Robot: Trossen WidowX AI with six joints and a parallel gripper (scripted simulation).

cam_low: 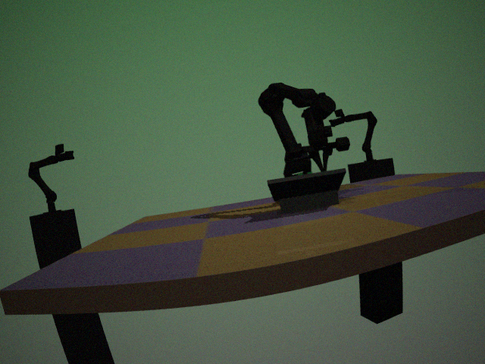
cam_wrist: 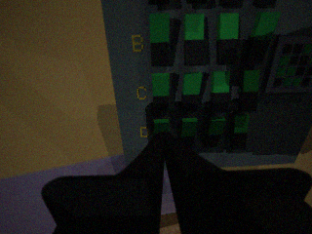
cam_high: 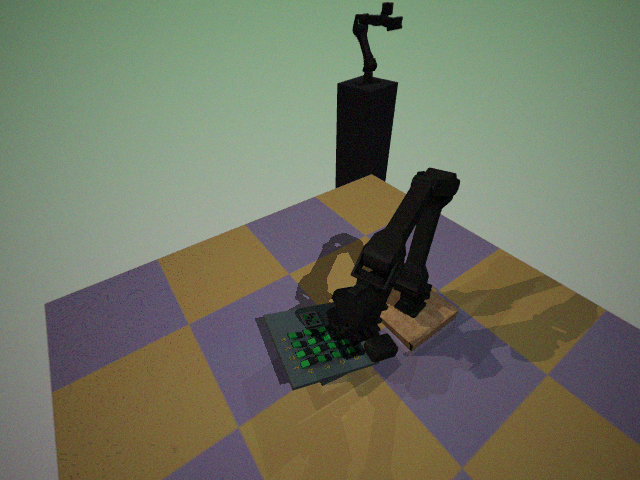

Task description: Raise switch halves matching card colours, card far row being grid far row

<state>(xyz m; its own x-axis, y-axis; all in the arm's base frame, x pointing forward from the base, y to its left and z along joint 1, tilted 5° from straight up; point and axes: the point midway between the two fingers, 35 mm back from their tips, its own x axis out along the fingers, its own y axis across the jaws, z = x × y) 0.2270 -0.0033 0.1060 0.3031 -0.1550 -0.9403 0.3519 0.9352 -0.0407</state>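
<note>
The switch panel [cam_high: 276, 333] [cam_low: 305, 186] [cam_wrist: 119, 63] bears a grid of green and dark switches, with row letters B, C and D in the wrist view. The small card [cam_high: 310, 318] [cam_wrist: 292, 65] lies on the panel beside the grid; it shows green and dark squares, too dim to read surely. My gripper [cam_low: 323, 170] [cam_wrist: 163, 136] is shut and empty, fingertips pointing down at the near row, by the row D switch [cam_wrist: 161, 126] nearest the letters. Whether the tips touch it I cannot tell. The arm hides part of the grid in the top view. Most switches' tilt is unclear.
The arm's wooden base plate [cam_high: 434, 322] stands close to the panel's near side. The panel is raised on a block [cam_low: 309, 202] above the checkered table [cam_high: 124, 372] [cam_low: 250, 244]. Two other arms [cam_high: 364, 46] [cam_low: 41, 178] stand on dark pillars beyond the table.
</note>
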